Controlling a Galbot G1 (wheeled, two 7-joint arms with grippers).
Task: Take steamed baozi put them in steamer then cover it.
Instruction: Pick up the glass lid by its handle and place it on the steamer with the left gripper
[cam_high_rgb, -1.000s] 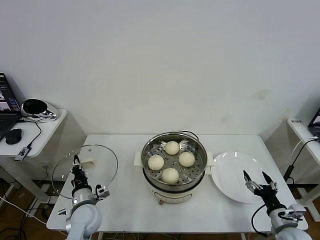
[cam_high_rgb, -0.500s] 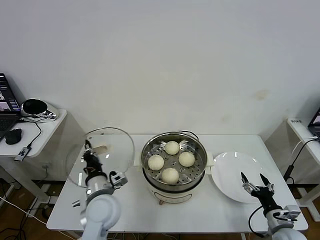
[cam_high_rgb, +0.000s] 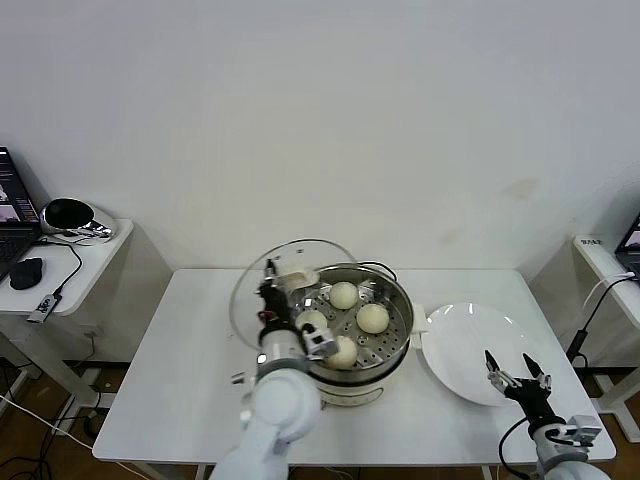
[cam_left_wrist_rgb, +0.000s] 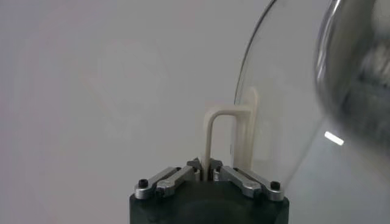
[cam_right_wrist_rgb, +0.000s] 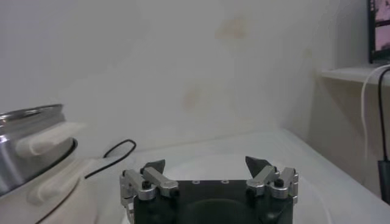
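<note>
The shiny steamer (cam_high_rgb: 395, 345) stands mid-table with its perforated tray showing. Several cream-white baozi lie in it, one at the back (cam_high_rgb: 344, 295), one at the right (cam_high_rgb: 373, 318); two more are partly hidden behind my left arm. My left gripper (cam_high_rgb: 272, 290) is shut on the cream handle (cam_left_wrist_rgb: 213, 131) of the round glass lid (cam_high_rgb: 262, 268) and holds the lid tilted above the steamer's left rim. My right gripper (cam_high_rgb: 518, 378) is open and empty, near the front edge of the white plate (cam_high_rgb: 462, 345); it also shows in the right wrist view (cam_right_wrist_rgb: 206, 165).
A side table at the far left holds a laptop (cam_high_rgb: 10, 215), a mouse (cam_high_rgb: 26, 272) and a round black device (cam_high_rgb: 68, 213). A black power cord (cam_right_wrist_rgb: 113, 159) runs behind the steamer. Another table edge (cam_high_rgb: 600, 258) stands at the far right.
My left arm has carried the glass lid from the table's left side up and rightward to the steamer's left rim. My right gripper has stayed by the plate.
</note>
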